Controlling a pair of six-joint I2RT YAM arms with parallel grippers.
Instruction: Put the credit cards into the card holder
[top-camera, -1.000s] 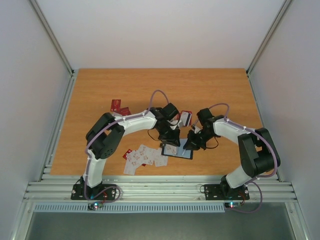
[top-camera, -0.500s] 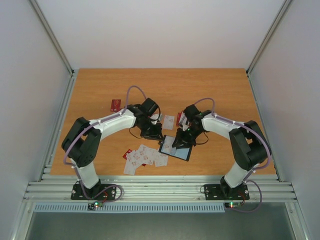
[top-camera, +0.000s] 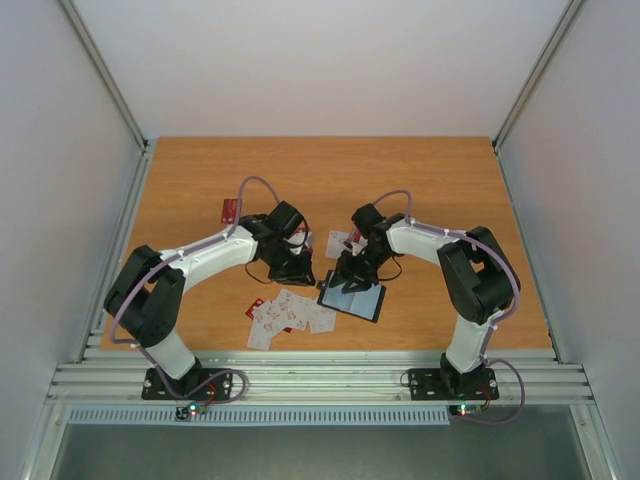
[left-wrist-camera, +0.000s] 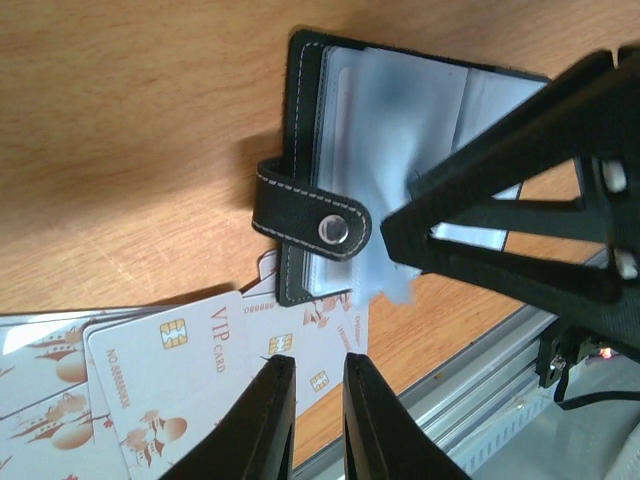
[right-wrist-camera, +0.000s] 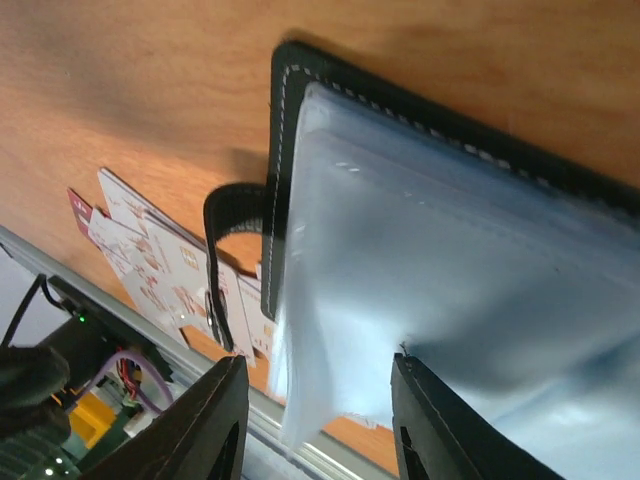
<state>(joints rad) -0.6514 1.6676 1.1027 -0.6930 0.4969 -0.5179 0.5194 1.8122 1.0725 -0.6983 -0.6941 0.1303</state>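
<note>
The card holder (top-camera: 362, 303) lies open at the table's front middle, black with pale bluish plastic sleeves (right-wrist-camera: 450, 250). Its snap strap (left-wrist-camera: 318, 216) points towards a fan of white credit cards with red marks (top-camera: 290, 312). My right gripper (top-camera: 350, 279) is open right over the holder, with a lifted sleeve sheet between its jaws (right-wrist-camera: 320, 400). My left gripper (top-camera: 296, 268) hovers just left of the holder, above the cards (left-wrist-camera: 170, 350). Its jaws (left-wrist-camera: 318, 380) stand narrowly apart with nothing between them. The right gripper also shows in the left wrist view (left-wrist-camera: 400, 212).
A red card (top-camera: 231, 209) lies at the back left. A white card (top-camera: 338, 243) lies between the two wrists. The metal front rail (top-camera: 320, 375) runs just beyond the cards.
My left gripper has drawn back leftward, off the holder. My right gripper has moved left onto the holder's open sleeves. Both elbows have swung leftward.
</note>
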